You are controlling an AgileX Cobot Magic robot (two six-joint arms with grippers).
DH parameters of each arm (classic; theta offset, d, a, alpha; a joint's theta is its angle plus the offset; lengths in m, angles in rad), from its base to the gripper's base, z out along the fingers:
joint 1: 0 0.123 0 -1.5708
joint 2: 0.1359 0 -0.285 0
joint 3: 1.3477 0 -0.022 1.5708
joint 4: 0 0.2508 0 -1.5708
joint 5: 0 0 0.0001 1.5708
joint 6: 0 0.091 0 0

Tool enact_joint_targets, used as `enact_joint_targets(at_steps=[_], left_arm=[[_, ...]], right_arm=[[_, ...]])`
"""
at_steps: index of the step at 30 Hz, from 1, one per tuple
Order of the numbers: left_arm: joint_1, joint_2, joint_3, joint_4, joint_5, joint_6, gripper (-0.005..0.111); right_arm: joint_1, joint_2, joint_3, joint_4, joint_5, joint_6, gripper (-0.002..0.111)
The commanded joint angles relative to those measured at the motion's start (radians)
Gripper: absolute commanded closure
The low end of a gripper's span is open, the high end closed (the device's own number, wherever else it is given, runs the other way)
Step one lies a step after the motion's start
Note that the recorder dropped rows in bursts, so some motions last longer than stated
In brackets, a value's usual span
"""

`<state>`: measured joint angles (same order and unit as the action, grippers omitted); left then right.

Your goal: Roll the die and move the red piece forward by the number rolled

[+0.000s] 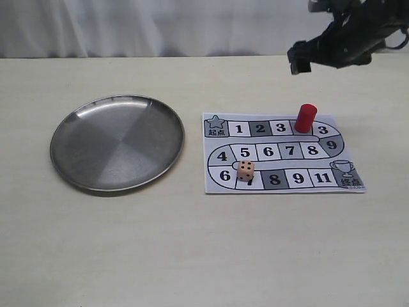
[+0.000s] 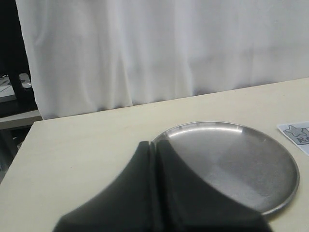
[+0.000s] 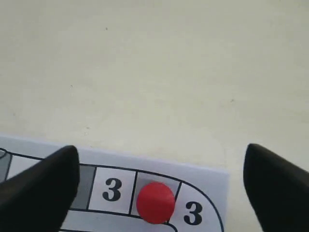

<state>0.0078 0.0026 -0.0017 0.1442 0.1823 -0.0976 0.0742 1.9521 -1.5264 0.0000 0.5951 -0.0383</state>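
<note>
The red piece point(image 1: 305, 118) point(image 3: 155, 202) stands upright on the grey square between two squares marked 3 on the paper game board point(image 1: 281, 153). The tan die point(image 1: 246, 170) rests on the board near squares 6 and 7, several pips facing up. My right gripper point(image 1: 299, 62) point(image 3: 161, 174) hovers open above and behind the red piece, its black fingers point(image 3: 43, 183) spread wide on either side, touching nothing. My left gripper point(image 2: 154, 146) is shut and empty, held well short of the metal plate point(image 2: 231, 159); it is out of the exterior view.
A round metal plate point(image 1: 70, 137) lies empty on the left of the beige table, beside the board. A white curtain point(image 1: 160, 25) closes the back. The table's far edge runs just behind the right arm.
</note>
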Motion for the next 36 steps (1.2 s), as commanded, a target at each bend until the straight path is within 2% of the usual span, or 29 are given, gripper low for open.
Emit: enact_joint_targets(at_steps=[1, 5, 6, 7, 8, 14, 20, 28, 36], left_arm=[[-0.008, -0.003, 0.002, 0.0, -0.009, -0.001, 0.107], [-0.008, -0.003, 0.002, 0.0, -0.009, -0.001, 0.107], [-0.008, -0.003, 0.002, 0.0, -0.009, -0.001, 0.107], [-0.008, -0.003, 0.002, 0.0, -0.009, -0.001, 0.107], [-0.008, -0.003, 0.002, 0.0, -0.009, -0.001, 0.107], [-0.008, -0.003, 0.002, 0.0, -0.009, -0.001, 0.107], [-0.008, -0.003, 0.002, 0.0, -0.009, -0.001, 0.107], [-0.008, -0.003, 0.002, 0.0, -0.009, -0.001, 0.107], [-0.008, -0.003, 0.002, 0.0, -0.009, -0.001, 0.107]], right_arm=[[-0.006, -0.151, -0.006, -0.014, 0.035, 0.009, 0.03], [-0.006, -0.318, 0.011, -0.014, 0.023, -0.001, 0.071], [-0.006, -0.377, 0.034, -0.012, 0.003, -0.001, 0.087], [-0.006, -0.416, 0.055, -0.008, -0.016, -0.001, 0.098], [-0.006, -0.465, 0.089, 0.0, -0.039, 0.007, 0.103], [-0.002, -0.758, 0.441, 0.04, -0.337, 0.01, 0.104], [-0.002, -1.032, 0.834, 0.123, -0.51, 0.01, 0.104], [-0.002, -1.386, 1.215, 0.149, -0.595, 0.038, 0.104], [-0.002, -1.633, 1.451, 0.149, -0.575, 0.032, 0.104]])
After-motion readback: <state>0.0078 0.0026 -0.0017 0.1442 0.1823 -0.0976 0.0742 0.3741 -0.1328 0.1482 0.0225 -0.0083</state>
